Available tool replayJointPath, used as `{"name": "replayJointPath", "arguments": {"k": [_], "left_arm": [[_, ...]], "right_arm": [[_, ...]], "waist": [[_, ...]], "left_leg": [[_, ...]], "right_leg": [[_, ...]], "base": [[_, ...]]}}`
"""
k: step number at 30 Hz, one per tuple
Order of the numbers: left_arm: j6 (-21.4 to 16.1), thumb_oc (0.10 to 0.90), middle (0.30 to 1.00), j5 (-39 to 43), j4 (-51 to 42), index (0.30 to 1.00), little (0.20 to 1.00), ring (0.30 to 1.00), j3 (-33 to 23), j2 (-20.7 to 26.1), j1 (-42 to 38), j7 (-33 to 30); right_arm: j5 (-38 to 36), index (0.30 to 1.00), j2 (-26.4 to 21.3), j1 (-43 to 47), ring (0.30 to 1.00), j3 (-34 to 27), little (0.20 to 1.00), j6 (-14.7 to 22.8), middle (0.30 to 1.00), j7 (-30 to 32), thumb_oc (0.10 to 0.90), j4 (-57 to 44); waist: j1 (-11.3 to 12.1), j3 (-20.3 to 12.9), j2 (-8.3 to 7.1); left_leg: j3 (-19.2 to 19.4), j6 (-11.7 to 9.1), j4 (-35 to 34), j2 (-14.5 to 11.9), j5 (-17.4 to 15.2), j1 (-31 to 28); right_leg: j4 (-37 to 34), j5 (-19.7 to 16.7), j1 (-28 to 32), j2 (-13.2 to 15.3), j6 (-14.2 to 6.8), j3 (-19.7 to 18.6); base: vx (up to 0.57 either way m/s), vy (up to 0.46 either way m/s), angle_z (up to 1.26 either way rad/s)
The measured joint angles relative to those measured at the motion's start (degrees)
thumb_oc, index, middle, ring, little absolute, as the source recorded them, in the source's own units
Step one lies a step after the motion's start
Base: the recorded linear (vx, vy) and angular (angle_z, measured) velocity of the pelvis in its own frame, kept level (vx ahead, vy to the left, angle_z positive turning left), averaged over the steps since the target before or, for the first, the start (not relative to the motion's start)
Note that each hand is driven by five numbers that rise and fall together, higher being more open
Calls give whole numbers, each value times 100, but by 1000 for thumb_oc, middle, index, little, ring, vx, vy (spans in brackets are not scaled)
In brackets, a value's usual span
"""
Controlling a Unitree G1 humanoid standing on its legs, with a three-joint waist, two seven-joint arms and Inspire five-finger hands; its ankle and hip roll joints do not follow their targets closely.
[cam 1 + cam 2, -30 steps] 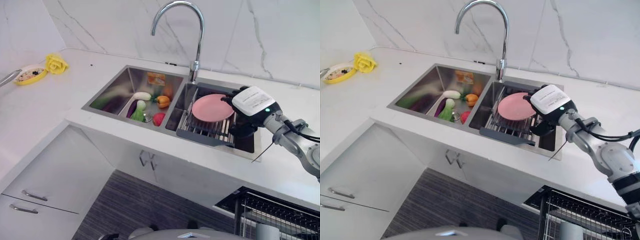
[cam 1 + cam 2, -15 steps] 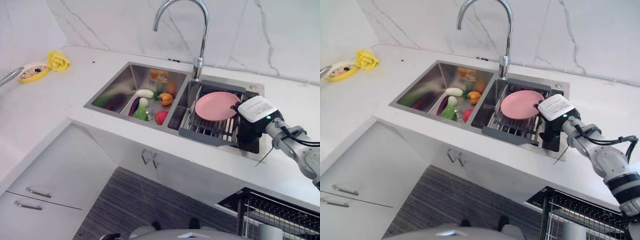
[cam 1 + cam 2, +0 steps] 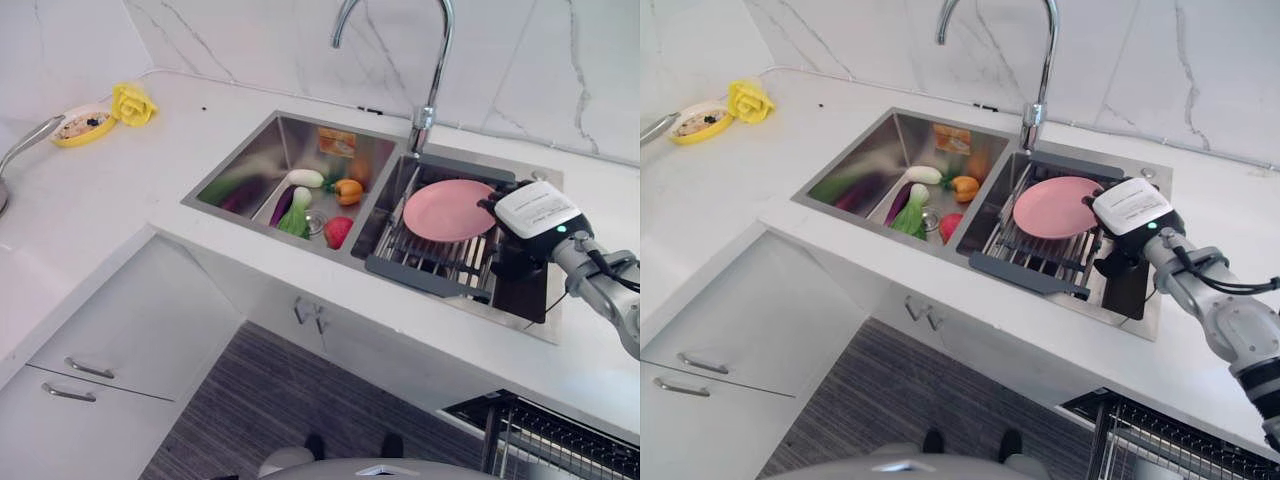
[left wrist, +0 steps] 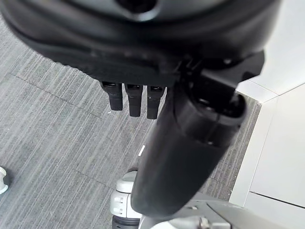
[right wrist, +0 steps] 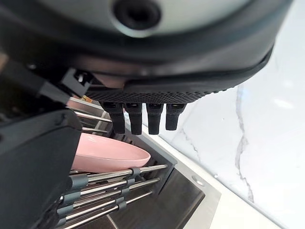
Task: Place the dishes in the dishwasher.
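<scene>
Dishwasher rack [image 3: 560, 440] at near right, a light grey cup-like item in it. My right hand [image 3: 1132, 214] still beside pink plate [image 3: 1055, 207] on sink rack [image 3: 1040, 262], fingers straight, no grasp yet. Left hand [image 4: 133, 98] hangs open over floor.

No text, number or sign can be read anywhere. A label [image 3: 337, 141] on the far wall of the left sink basin [image 3: 245, 172] shows orange and yellow patches, but its print is too small to make out.
</scene>
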State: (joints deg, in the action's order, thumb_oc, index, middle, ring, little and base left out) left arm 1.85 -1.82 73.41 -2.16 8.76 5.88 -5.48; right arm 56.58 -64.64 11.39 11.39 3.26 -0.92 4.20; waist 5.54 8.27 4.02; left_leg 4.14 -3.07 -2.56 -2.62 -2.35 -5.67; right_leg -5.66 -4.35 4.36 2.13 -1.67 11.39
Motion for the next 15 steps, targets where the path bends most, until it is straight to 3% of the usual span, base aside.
{"name": "replayJointPath", "arguments": {"k": [8,15], "left_arm": [[-1,800,900,0,-14,900,900,900,-129,0,-3,59],[3,800,900,1,-30,900,900,900,-128,11,-1,80]], "right_arm": [[-287,900,-75,-4,900,-562,900,17,900,-53,800,-611],[-326,900,-75,1,900,-568,900,125,900,-116,800,-731]], "waist": [[-4,24,-24],[26,32,-38]], "left_leg": [[8,6,-101,17,43,-120],[4,8,-113,27,46,-138]], "right_leg": [[3,26,48,8,-58,-10],[6,26,67,17,-61,-9]], "base": [[-8,2,-1],[1,1,0]]}}
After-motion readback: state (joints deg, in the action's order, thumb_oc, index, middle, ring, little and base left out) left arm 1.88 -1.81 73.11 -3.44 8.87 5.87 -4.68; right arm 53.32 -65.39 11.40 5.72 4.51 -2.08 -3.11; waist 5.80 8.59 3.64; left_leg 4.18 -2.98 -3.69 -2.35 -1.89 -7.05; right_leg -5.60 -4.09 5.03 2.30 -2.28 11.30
